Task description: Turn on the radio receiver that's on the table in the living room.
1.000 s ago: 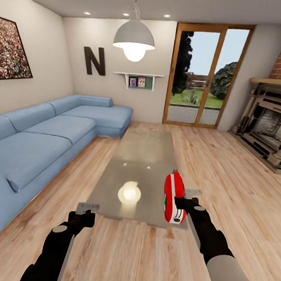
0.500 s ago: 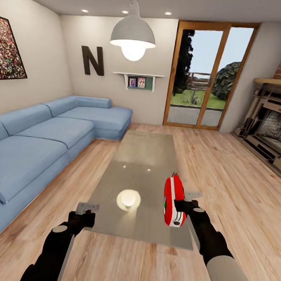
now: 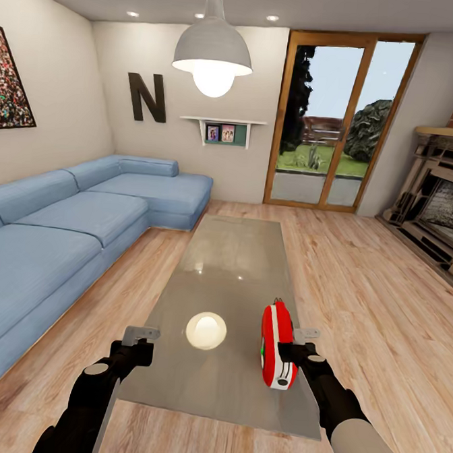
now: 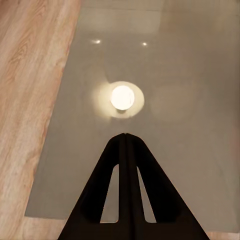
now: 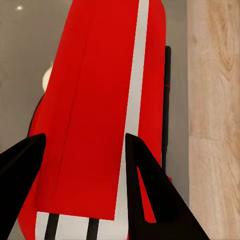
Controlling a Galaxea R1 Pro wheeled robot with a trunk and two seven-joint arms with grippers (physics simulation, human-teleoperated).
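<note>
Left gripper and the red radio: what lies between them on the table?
In the head view, only bare glossy table top with the pendant lamp's round reflection lies between the left gripper and the radio receiver, which the right gripper holds.

Blue sofa, pendant lamp, brick fireplace.

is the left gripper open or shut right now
Shut and empty. In the left wrist view the left gripper's jaws meet in one closed point above the table, with nothing between them.
</note>
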